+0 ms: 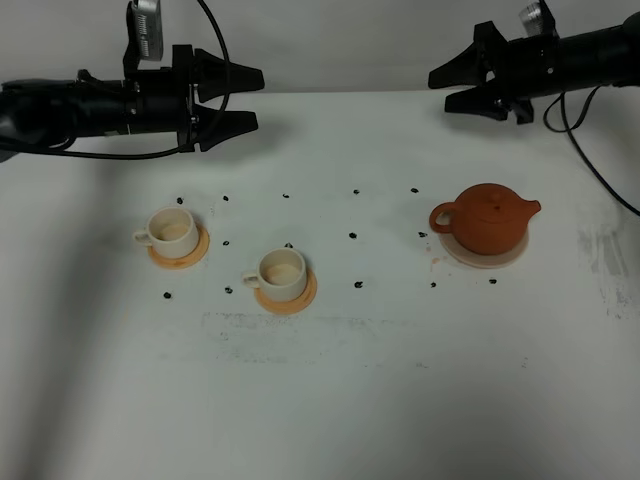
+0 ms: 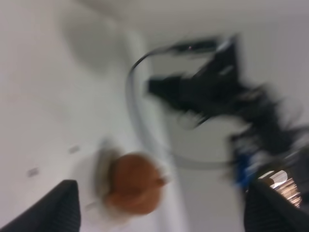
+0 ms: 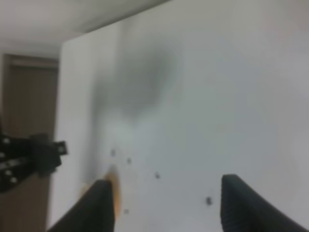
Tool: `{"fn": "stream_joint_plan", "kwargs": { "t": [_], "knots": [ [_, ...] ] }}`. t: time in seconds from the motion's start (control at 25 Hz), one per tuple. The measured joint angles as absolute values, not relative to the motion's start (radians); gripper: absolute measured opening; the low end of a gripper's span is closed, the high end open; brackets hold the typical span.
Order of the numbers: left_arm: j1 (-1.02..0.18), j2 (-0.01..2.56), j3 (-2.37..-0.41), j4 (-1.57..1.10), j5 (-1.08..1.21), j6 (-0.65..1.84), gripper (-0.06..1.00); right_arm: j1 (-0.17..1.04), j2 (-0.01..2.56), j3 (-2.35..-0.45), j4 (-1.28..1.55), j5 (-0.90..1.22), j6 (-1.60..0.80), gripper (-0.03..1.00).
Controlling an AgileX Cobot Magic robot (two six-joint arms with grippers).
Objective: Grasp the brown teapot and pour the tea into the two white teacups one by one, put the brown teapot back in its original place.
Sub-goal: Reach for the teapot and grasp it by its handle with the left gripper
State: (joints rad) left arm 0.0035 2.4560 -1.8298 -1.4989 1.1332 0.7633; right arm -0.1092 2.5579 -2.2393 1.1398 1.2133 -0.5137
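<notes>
Exterior high view — brown teapot (image 1: pixel 487 218) on beige coaster (image 1: pixel 485 260), left jaws and right jaws agape — empty

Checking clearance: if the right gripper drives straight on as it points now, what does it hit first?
Probably nothing close: the open right gripper points along the back of the white table, behind the reddish-brown clay teapot. First in line looks like the left gripper, though depth is unclear.

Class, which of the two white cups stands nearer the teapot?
The front cup, toward the middle; the other cup sits farther left from the teapot.
</notes>
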Motion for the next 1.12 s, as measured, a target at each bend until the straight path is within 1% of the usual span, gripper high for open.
{"fn": "stream_joint_plan", "kwargs": {
  "t": [0.2,0.36,0.48,0.56,0.68,0.76,0.84,0.96,1.12],
  "knots": [
    [0.004,2.456,-2.023,-1.158,1.130,0.743,0.62,-0.109,2.558,-2.393,0.936,1.214,-0.516,0.50],
    [0.004,2.456,-2.190,-0.884,1.134,0.678,0.56,-0.109,2.558,-2.499,0.756,1.214,-0.517,0.48],
    [0.004,2.455,-2.279,-0.681,1.146,0.611,0.54,-0.109,2.552,-2.518,0.637,1.216,-0.505,0.47],
    [0.004,2.443,-2.296,-0.572,1.147,0.566,0.54,-0.109,2.543,-2.518,0.563,1.216,-0.494,0.47],
    [0.004,2.410,-2.299,-0.483,1.151,0.543,0.54,-0.109,2.511,-2.498,0.521,1.216,-0.473,0.47],
    [0.004,2.368,-2.279,-0.453,1.142,0.540,0.54,-0.106,2.472,-2.448,0.520,1.215,-0.472,0.47],
    [0.004,2.305,-2.216,-0.447,1.116,0.542,0.54,-0.102,2.436,-2.398,0.524,1.214,-0.475,0.47],
    [0.004,2.199,-2.069,-0.427,1.049,0.570,0.54,-0.098,2.396,-2.357,0.530,1.218,-0.475,0.47],
    [0.004,2.016,-1.792,-0.349,0.901,0.594,0.54,-0.080,2.306,-2.276,0.523,1.200,-0.483,0.47]
  ]
}}
